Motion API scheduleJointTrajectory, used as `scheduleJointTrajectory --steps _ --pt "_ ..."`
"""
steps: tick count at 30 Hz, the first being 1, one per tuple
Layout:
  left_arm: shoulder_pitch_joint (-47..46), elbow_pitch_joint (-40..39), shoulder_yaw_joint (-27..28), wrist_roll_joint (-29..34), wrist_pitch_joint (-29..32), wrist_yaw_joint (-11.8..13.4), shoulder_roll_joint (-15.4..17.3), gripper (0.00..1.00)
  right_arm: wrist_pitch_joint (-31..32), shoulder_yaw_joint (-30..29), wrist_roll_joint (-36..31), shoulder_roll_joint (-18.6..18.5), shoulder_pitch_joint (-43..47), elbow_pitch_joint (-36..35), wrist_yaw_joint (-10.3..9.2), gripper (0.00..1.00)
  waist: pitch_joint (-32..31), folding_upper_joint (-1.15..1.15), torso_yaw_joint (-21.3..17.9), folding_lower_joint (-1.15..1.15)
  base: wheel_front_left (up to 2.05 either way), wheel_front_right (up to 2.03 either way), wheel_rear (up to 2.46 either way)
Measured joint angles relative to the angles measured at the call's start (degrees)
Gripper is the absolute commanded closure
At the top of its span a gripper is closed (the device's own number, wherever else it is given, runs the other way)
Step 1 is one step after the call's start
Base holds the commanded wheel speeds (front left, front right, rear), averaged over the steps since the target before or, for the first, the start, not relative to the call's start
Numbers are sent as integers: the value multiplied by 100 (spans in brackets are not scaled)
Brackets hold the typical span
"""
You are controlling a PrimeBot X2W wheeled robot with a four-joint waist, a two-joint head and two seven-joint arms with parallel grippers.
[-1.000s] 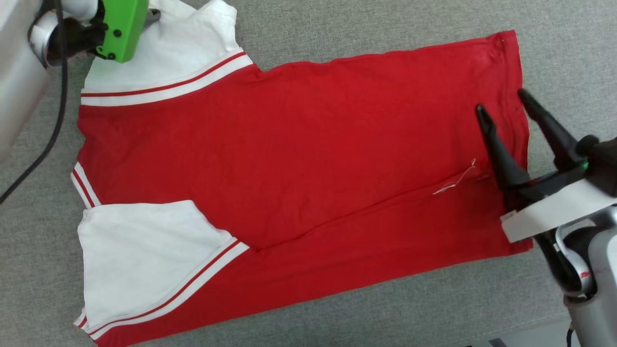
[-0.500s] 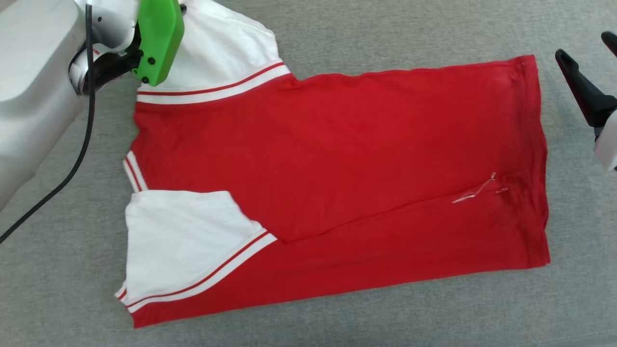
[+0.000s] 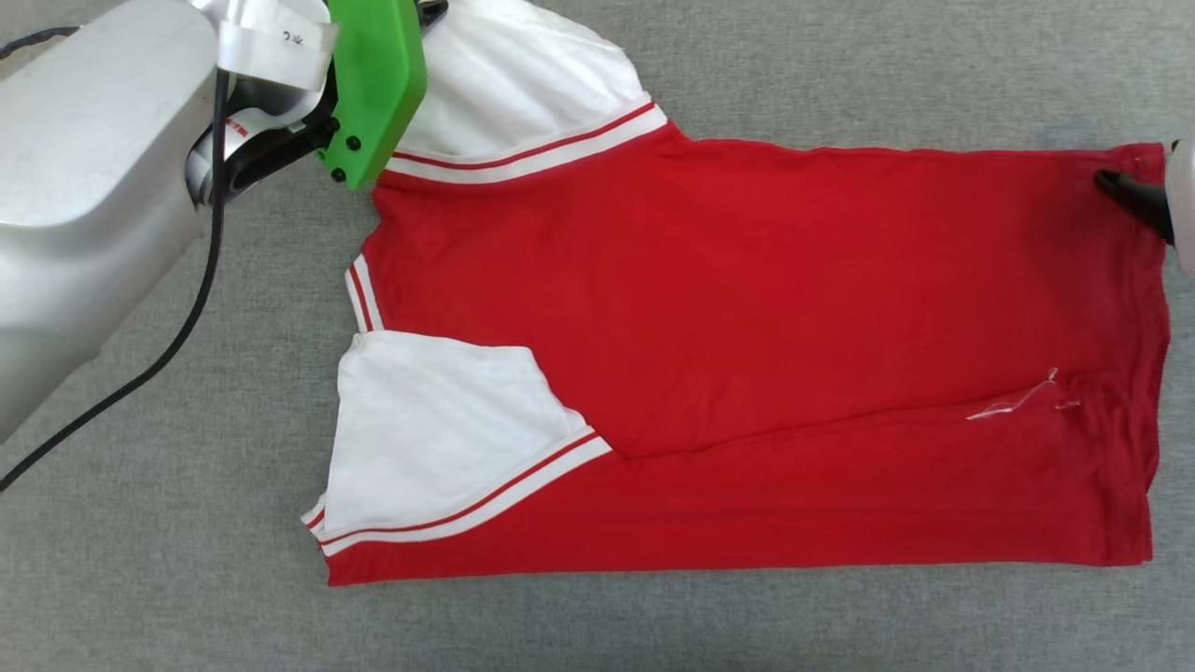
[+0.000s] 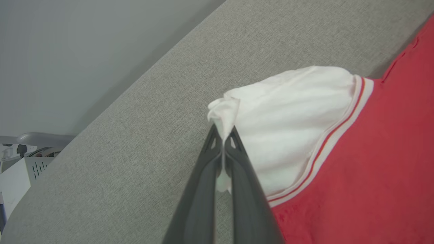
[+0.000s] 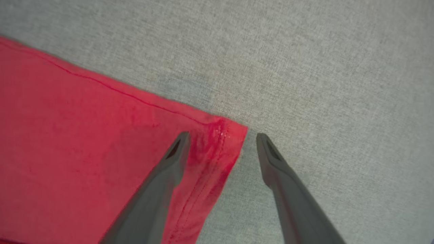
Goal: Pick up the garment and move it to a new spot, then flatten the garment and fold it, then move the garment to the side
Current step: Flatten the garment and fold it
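Surface: grey woven cloth (image 3: 840,616) spreads under everything; it reaches every edge of the head view.
Garment: the red T-shirt (image 3: 747,280) lies flat on the surface, neck end towards the robot's left, hem towards its right; a long crease runs slantwise across the near half; plain red cloth faces up.
Left arm: a pale forearm (image 3: 84,187) with a green housing (image 3: 373,84) comes in at the upper left; a black cable (image 3: 177,327) hangs along it.
Sleeves: the near white sleeve (image 3: 439,439) lies folded onto the red body; the far white sleeve (image 3: 523,84) is bunched and raised at its tip.
Right gripper (image 5: 222,135): jaws spread; they straddle the far hem corner, one finger over the red cloth, the other over bare surface.
Left gripper (image 4: 223,130): jaws pressed together, pinching the tip of the far sleeve.
Thread: a loose white strand (image 3: 1013,403) lies on the red cloth near the hem.
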Motion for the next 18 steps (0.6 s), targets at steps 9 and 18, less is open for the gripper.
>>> scheduleJointTrajectory --steps 9,18 --pt "3 -16 -14 123 -97 0 -46 100 -147 522 15 -14 -193 647 -2 58 125 0 152 0 0 0 0" --pt "426 58 -15 112 -332 0 -40 100 -1400 839 338 -48 -106 644 -1 100 -266 0 72 0 0 0 0"
